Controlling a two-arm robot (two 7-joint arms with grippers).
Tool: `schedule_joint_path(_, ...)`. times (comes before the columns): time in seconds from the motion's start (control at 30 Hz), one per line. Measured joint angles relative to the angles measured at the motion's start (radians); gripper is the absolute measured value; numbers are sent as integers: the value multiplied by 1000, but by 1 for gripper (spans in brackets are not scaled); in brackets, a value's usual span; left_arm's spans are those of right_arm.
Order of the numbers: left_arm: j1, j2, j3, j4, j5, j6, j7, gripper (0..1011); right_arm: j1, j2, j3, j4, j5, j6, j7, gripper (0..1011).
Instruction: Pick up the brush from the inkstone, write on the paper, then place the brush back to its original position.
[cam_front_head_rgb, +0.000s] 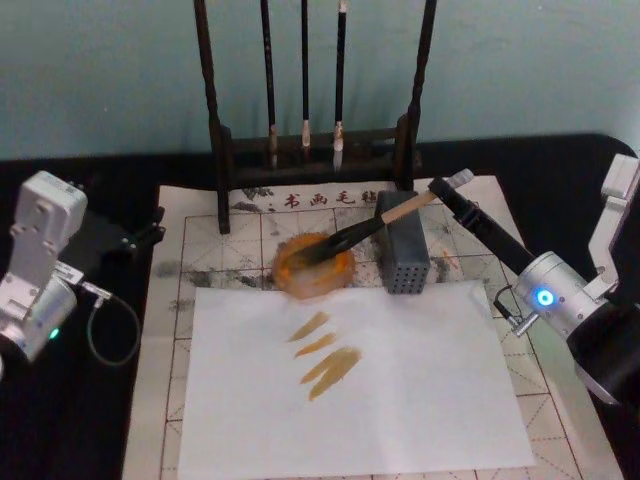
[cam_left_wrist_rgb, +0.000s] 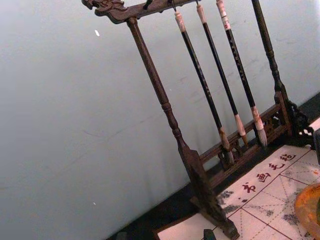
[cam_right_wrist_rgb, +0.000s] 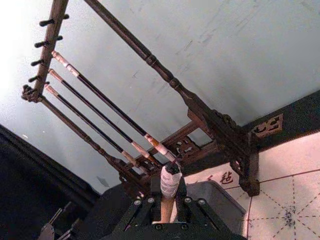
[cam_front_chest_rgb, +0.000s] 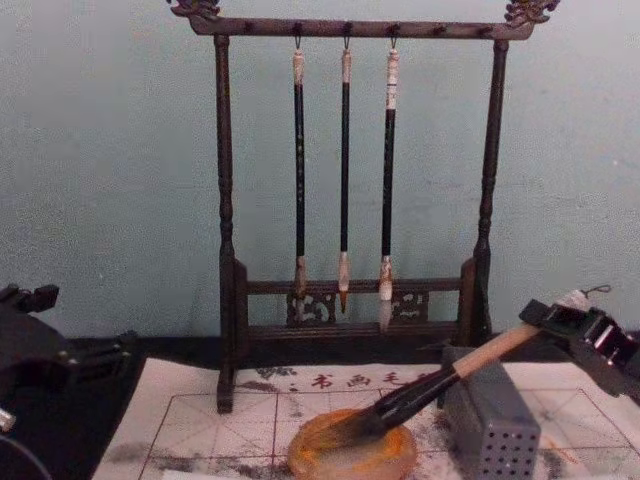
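Head view: right gripper (cam_front_head_rgb: 446, 190) grips brush (cam_front_head_rgb: 368, 229); bristles in inkstone (cam_front_head_rgb: 290, 276).

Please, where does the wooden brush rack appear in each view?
Head: brush rack top centre, behind the paper.
Left wrist: rack leaning across the middle.
Right wrist: rack slanting, beyond the right pincer gripping the brush.
Chest: rack upright, centre.
Shared landmark: three slim brushes hanging on it.

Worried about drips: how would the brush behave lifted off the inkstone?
The brush, right gripper at its end cap, likely lifts light and stiff: slim wooden handle. Bushy bristles in the inkstone probably flex and drip. Round handle on the grey block may roll.
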Motion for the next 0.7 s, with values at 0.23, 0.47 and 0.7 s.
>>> schedule_joint_path(0.23,0,0,0,0,0,0,0,1001,0,0,0,0,0,0,1,187)
schedule_joint_path(0.47,0,0,0,0,0,0,0,1001,1,0,-1,0,0,-1,1,187)
schedule_joint_path(0.7,0,0,0,0,0,0,0,1001,1,0,-2,1,0,-1,2,187)
